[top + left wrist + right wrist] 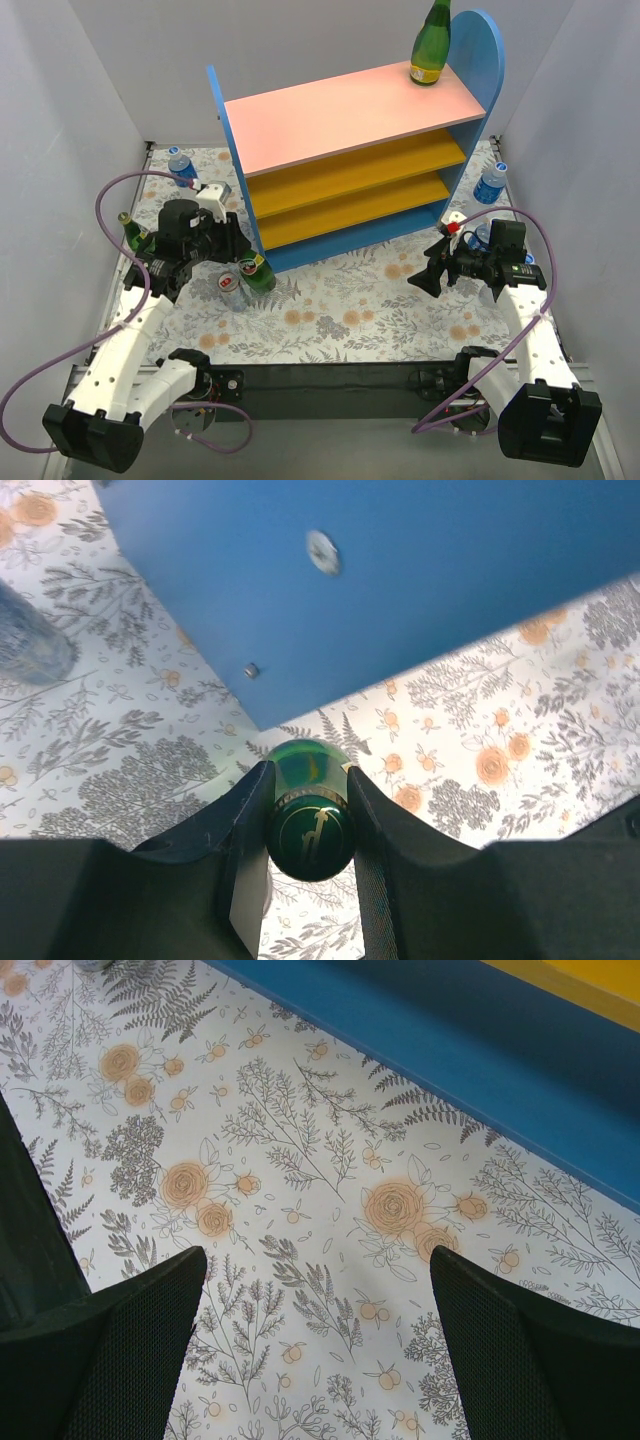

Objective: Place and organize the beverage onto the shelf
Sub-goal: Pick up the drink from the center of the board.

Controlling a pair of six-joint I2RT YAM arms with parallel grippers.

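Observation:
My left gripper (243, 265) is shut on the neck of a green glass bottle (262, 278) standing on the mat by the shelf's left blue side panel (232, 150). In the left wrist view the fingers (250, 810) clamp the bottle's green cap (310, 832). A second green bottle (431, 45) stands on the pink top board (340, 110), at its right end. A third green bottle (131, 233) stands at the far left. A silver-red can (230, 288) stands beside the held bottle. My right gripper (421, 280) is open and empty over the mat (300, 1160), in front of the shelf's blue base (480, 1050).
A clear bottle with a blue label (183, 168) sits at the back left, and another (490, 183) at the right of the shelf. A third (481, 236) is partly hidden behind my right arm. White walls close in both sides. The orange-yellow lower boards (350, 180) hold nothing.

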